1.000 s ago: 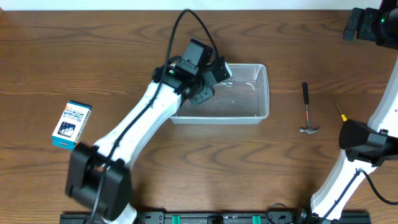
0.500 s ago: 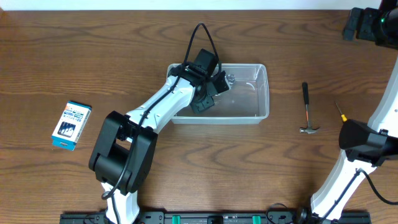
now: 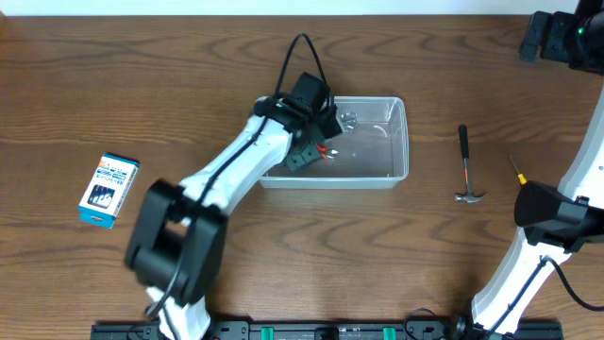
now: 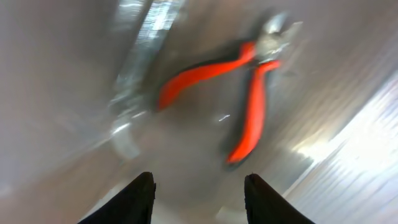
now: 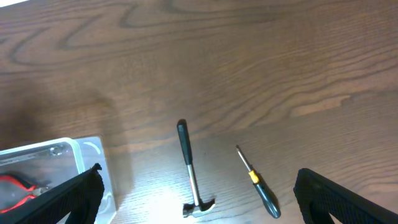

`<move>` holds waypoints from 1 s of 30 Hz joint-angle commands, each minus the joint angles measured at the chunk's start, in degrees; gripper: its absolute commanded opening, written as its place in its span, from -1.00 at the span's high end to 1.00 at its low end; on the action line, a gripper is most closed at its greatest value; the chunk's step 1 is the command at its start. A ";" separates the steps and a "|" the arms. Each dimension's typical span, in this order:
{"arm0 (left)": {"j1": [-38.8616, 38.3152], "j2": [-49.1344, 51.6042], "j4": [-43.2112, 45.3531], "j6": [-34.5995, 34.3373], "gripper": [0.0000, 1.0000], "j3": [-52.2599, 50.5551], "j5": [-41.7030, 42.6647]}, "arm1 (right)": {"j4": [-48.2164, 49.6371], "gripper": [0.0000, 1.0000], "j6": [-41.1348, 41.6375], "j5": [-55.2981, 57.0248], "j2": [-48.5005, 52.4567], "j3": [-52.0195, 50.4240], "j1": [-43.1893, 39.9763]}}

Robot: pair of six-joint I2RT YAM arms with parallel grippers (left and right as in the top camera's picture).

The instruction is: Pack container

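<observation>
From above, the left arm [image 3: 241, 165] reaches over the left end of the container [image 3: 401, 142]. The container is a clear plastic tub with round corners, and it sits in the middle of the table [image 3: 142, 66]. Half a second ago no pliers showed in the tub. Now red-handled pliers [image 3: 327, 150] lie inside it, just beside the left pincer [image 3: 314, 142]. Far to the left lies a small blue-and-white box [image 3: 109, 189]; its writing is too small to read. To the right of the tub lie a hammer [image 3: 466, 165] and, further right, a screwdriver [image 3: 517, 171].

The left wrist view is blurry. The two black fingers [image 4: 140, 199] stand apart with nothing between them, so the left pincer is open. The pliers lie on the tub's see-through floor with their handles spread.

In the right wrist view, the right pincer [image 5: 199, 177] has its fingers far apart at the bottom corners, open and empty. Below it are the hammer, the yellow-and-black screwdriver and a corner of the tub with a red handle inside.
</observation>
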 commanded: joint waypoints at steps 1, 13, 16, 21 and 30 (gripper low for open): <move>1.86 -10.91 -1.95 -2.51 0.01 4.57 -9.60 | -0.20 -0.98 0.98 -1.03 -0.28 0.63 0.33; 42.80 -25.40 -14.80 -14.62 -0.17 4.44 -5.86 | -0.17 -0.98 0.98 -1.01 -0.28 0.63 0.35; 51.63 -23.26 -14.86 -9.51 -0.22 2.38 6.62 | -0.20 -0.98 0.96 -0.98 -0.28 0.63 0.33; 60.59 -16.59 -14.51 -5.38 -0.27 -1.11 12.28 | -0.20 -0.99 0.74 -0.98 -0.28 0.63 0.33; 62.29 -3.23 -13.03 0.20 -0.57 -1.68 13.70 | -0.17 -0.98 0.74 -0.94 -0.28 0.63 0.33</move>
